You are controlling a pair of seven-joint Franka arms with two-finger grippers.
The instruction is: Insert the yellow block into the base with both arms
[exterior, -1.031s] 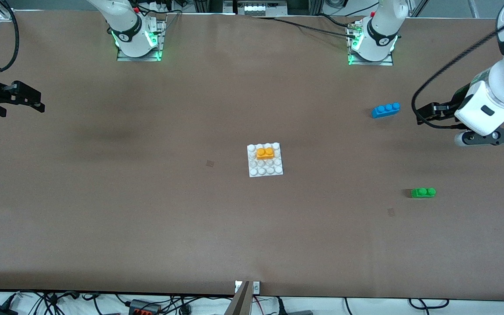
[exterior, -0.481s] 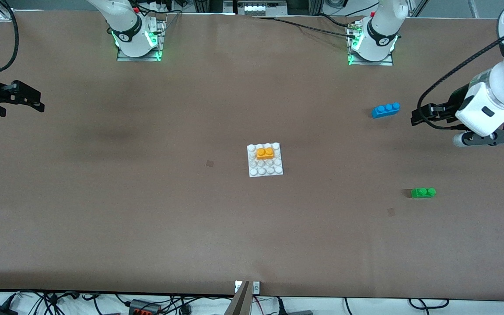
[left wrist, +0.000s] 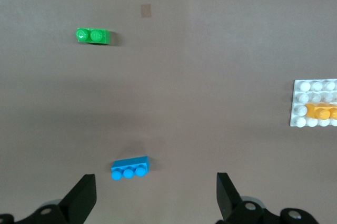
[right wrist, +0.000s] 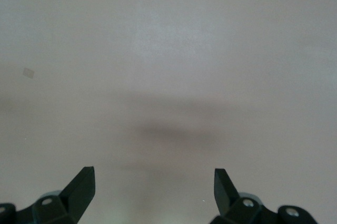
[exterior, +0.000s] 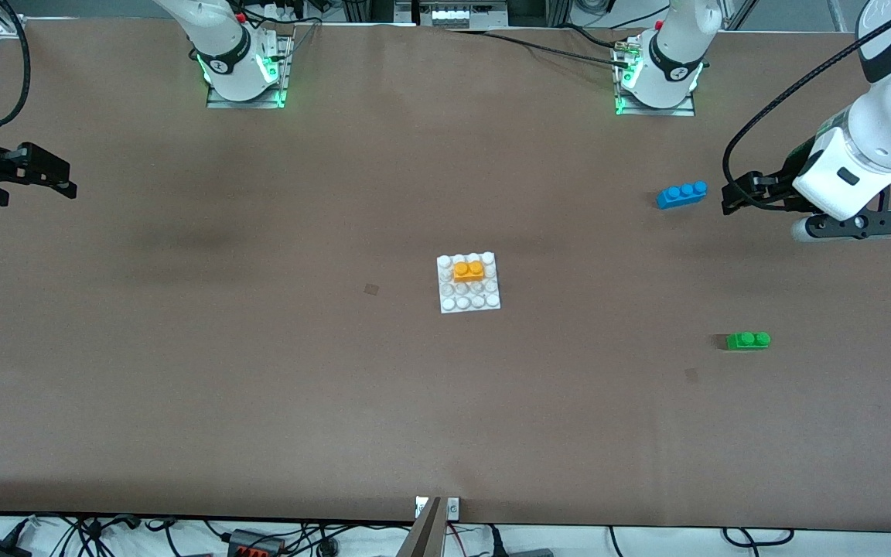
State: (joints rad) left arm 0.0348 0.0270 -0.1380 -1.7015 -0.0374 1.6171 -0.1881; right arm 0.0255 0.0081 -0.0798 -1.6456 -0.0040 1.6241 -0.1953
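The yellow block (exterior: 468, 270) is seated on the studs of the base (exterior: 469, 302) at mid-desk, in the rows farther from the front camera. Nothing is touching it or crowding it. The blue brick (exterior: 681, 194) and green brick (exterior: 748, 340) lie well apart from it toward the left arm's end of the brown desk (exterior: 260, 371). The left pincer (left wrist: 155, 192) is held empty, fingers spread, over the desk beside the blue brick. The right pincer (right wrist: 154, 187) is likewise spread and empty over bare desk at the right arm's end.

Left tool (exterior: 732, 203) now slightly lower over the desk (exterior: 260, 387) and closer beside the blue brick (exterior: 681, 194), toward the left arm's end, fingers spread and empty. Right tool (exterior: 55, 178) holds still.
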